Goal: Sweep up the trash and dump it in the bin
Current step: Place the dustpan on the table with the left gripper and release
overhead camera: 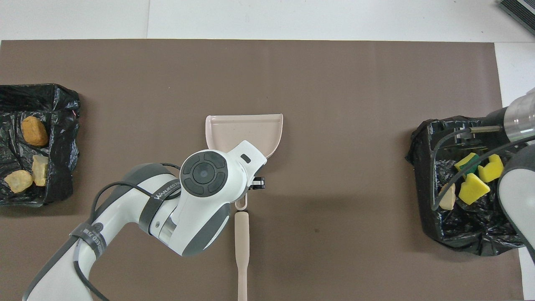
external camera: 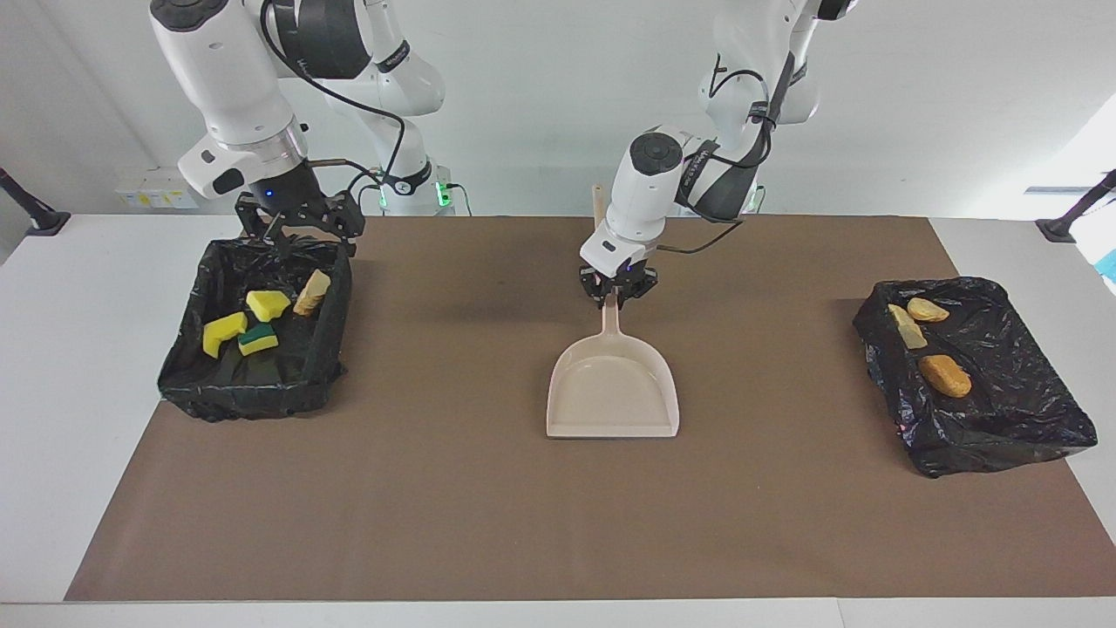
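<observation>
Facing view: two bins lined with black bags sit at the two ends of the brown mat (external camera: 488, 523). The bin at the right arm's end (external camera: 255, 384) holds four scraps of trash: two yellow sponge chunks (external camera: 224, 334), a green-topped sponge piece (external camera: 258, 338) and a tan bread-like piece (external camera: 311, 292) leaning against its wall. The bin at the left arm's end (external camera: 1003, 427) holds three tan-orange pastry-like pieces (external camera: 945, 376), lying close together in the part toward the mat's middle. The beige dustpan (external camera: 613, 392) lies flat on the mat between the bins, its pan empty and its handle pointing toward the robots. The left gripper (external camera: 615, 296) is clamped on that handle's end. The brush (overhead camera: 242, 255) lies on the mat just nearer to the robots than the dustpan, mostly hidden by the left arm in the facing view. The right gripper (external camera: 296, 228) hangs over the robot-side edge of its bin with jaws spread wide, apparently holding nothing.
</observation>
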Tool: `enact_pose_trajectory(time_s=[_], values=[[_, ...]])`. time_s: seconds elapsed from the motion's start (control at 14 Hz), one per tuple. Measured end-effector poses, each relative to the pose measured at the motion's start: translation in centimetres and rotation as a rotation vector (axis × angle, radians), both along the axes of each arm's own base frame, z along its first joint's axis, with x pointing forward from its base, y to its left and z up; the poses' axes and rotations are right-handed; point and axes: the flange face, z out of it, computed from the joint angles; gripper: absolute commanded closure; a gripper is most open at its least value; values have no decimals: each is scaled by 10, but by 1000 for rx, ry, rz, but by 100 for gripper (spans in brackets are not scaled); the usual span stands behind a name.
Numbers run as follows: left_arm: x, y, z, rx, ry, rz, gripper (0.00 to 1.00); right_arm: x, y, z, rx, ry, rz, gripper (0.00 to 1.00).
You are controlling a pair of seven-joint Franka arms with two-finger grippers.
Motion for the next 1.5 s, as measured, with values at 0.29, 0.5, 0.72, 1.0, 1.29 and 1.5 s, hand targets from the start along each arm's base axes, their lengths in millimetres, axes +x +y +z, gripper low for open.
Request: enact_pose_trajectory(time_s=[0.29, 0.5, 0.72, 1.0, 1.29, 1.5], values=[[0, 1, -4, -1, -2, 1, 100, 0, 0, 0, 0, 0, 0, 0], [-2, 2, -8, 2, 1, -3, 63, 0, 0, 0, 0, 0, 0, 0], [-4, 2, -11, 5, 4, -6, 23, 0, 0, 0, 0, 0, 0, 0], [-3, 3, -11, 8, 7, -1, 0, 0, 0, 0, 0, 0, 0, 0], [16, 42, 33, 43, -3, 54, 0, 0, 0, 0, 0, 0, 0, 0], [36, 104, 78, 90, -12, -10, 0, 0, 0, 0, 0, 0, 0, 0]])
